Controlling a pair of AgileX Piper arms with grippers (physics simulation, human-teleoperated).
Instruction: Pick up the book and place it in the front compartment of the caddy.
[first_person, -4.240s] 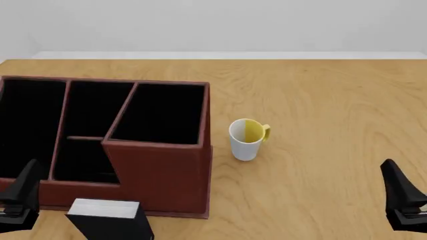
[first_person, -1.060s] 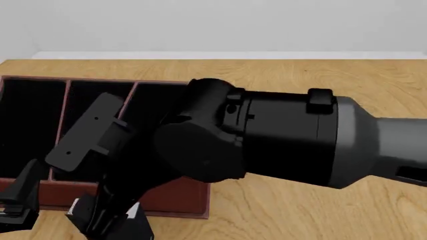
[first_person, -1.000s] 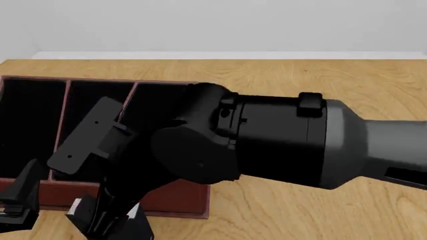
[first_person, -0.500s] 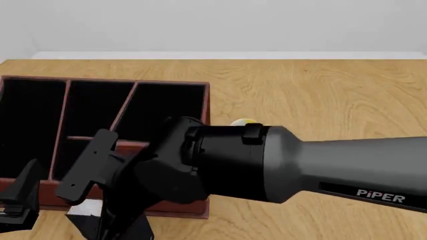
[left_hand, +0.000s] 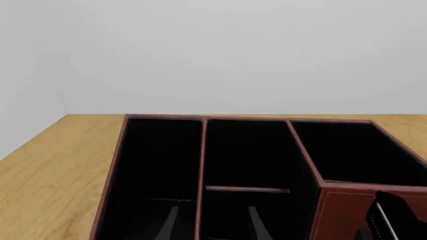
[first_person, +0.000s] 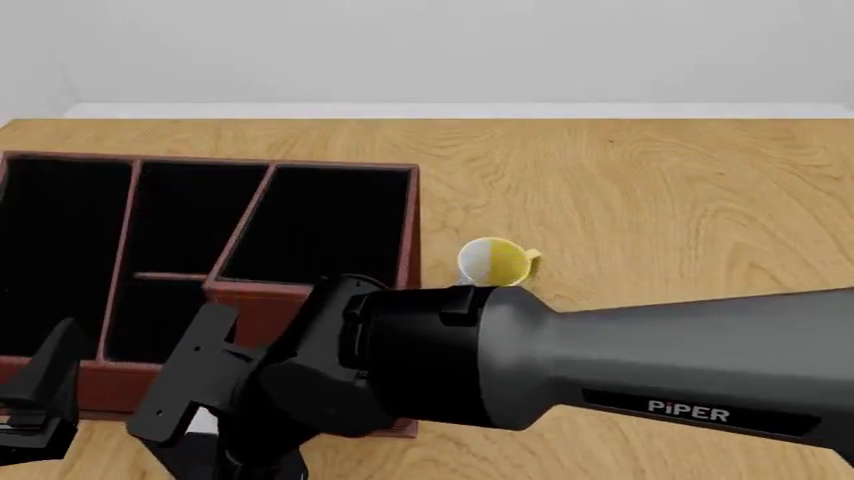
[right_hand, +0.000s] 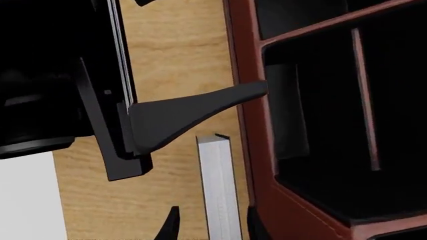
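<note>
A bare simulated test room: a light wood-grain tabletop (first_person: 641, 190) whose far edge meets a plain, featureless pale grey wall (first_person: 427, 50).

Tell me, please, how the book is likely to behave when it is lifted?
The book stands on edge beside the caddy, so a nudge would probably tip it. Its thick page block suggests it is stiff and fairly heavy. Held by its covers, it might slip from the right end effector.

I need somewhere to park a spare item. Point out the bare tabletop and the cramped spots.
Bare wood lies right of the mug and beyond the caddy, toward the far table edge. Crowded: the near-left corner, where the right pincer straddles the book beside the caddy wall.
</note>
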